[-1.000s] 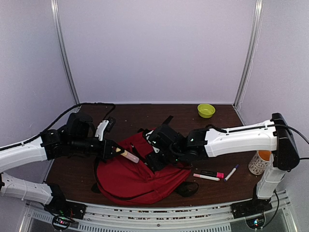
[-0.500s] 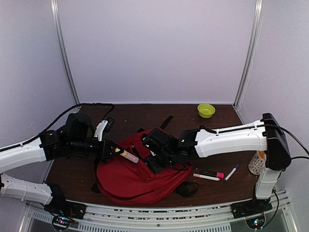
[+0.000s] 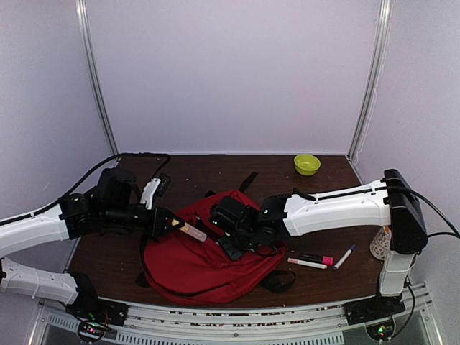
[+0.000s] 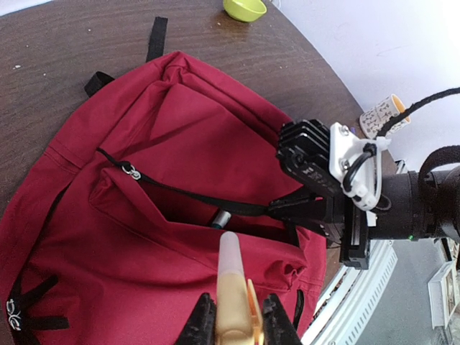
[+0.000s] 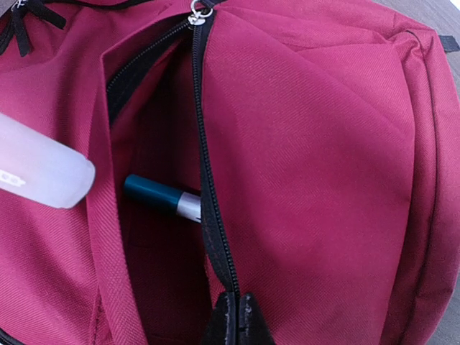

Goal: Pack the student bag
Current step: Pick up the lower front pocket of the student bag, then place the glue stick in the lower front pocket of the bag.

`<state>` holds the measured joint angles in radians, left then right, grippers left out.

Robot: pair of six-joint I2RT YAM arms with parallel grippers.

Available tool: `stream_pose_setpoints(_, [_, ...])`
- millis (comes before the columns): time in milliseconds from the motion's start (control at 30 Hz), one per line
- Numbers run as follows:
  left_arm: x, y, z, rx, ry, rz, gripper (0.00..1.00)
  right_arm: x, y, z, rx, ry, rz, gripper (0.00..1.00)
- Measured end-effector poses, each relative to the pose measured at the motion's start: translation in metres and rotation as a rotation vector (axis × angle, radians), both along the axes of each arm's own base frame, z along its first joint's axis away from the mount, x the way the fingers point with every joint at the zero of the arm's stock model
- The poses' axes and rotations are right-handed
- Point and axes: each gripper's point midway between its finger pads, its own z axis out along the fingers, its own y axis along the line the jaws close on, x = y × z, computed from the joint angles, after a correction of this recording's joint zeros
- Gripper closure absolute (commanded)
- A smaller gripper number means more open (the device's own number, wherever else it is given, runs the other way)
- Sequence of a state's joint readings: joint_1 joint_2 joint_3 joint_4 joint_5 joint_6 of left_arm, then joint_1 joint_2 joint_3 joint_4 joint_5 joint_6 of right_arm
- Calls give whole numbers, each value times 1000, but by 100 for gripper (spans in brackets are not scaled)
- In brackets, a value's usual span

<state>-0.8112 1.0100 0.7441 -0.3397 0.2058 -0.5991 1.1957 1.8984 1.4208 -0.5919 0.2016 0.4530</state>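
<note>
A: Which step is the robot on?

B: Slipping a pen into the front pocket, by the look of it. The left hand point(image 4: 239, 327) is clamped on a stubby tan marker point(image 4: 230, 277) with a frosted white cap, which points forward, away from the hand.

A: And the bag?

B: The large dark-red soft fabric student bag point(image 3: 194, 269) lies flat on the brown worktop point(image 3: 201, 172), below and ahead of that hand. Its zipped pocket point(image 5: 154, 244) gapes just beyond the cap. A teal-capped marker point(image 5: 159, 197) already lies inside.

A: What about the other arm?

B: The right hand point(image 5: 237, 316) has its fingers pressed fully together on the black zipper edge of the pocket. It seems to be holding that lip to widen the mouth.

A: So what does the next move call for?

B: Probably the left hand must advance and dip the cap between the two zipper lips, then let go. Meanwhile the right hand would need to hold its lip up. Out past the right hand, on the worktop beside the bag, lie a pair of pink-capped markers point(image 3: 320, 259) and a thin blue-capped pen point(image 3: 343, 256). These are likely the next things to pack.
</note>
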Motion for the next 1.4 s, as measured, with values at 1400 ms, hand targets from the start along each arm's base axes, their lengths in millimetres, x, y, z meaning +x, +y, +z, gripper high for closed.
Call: stream_pose_setpoints(1400, [38, -47, -66, -128, 164, 103, 100, -2, -1, 37, 127, -51, -93, 100])
